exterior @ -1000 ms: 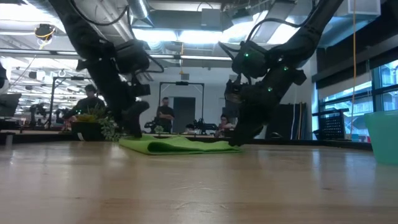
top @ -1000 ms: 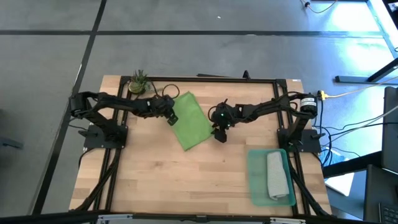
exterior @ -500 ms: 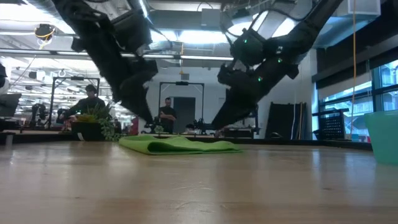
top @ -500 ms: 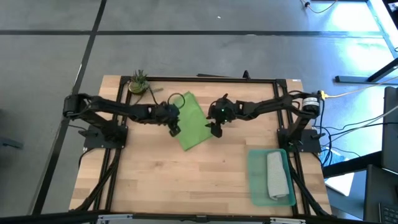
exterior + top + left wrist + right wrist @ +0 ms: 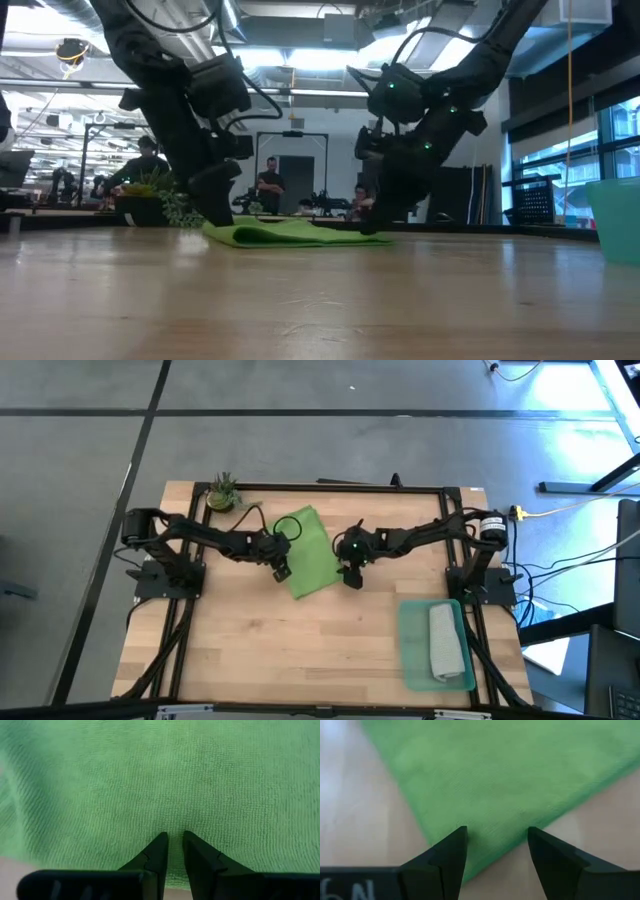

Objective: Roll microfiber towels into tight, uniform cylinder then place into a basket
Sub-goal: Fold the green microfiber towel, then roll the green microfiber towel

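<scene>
**Green towel flat between both grippers; grey towel rolled in the basket**

The green towel (image 5: 308, 553) is seen spread flat on the wooden table (image 5: 300, 640), toward its far side. From above, it is shown as a tilted rectangle. In the low view the same towel (image 5: 290, 234) is seen only as a thin, slightly rumpled strip on the tabletop.

The left gripper (image 5: 281, 571) is placed at the towel's left edge. Only in its wrist view are its fingers (image 5: 156, 854) shown nearly together, with a narrow gap, their tips over the cloth (image 5: 165, 780); whether cloth is pinched cannot be told.

The right gripper (image 5: 349, 576) is placed at the towel's right edge. In its wrist view the fingers (image 5: 451, 851) are seen held apart, straddling the towel's border (image 5: 495, 775), with bare wood to either side.

Well away from the green towel, at the table's near right corner, the teal basket (image 5: 412, 650) is seen with the grey towel (image 5: 444, 643) rolled inside it. In the low view only the basket's wall (image 5: 614, 215) is shown.

A small potted plant (image 5: 222, 491) stands beyond the towel, near the far left corner. People (image 5: 266, 187) in the room behind are seen in the low view alone.
</scene>
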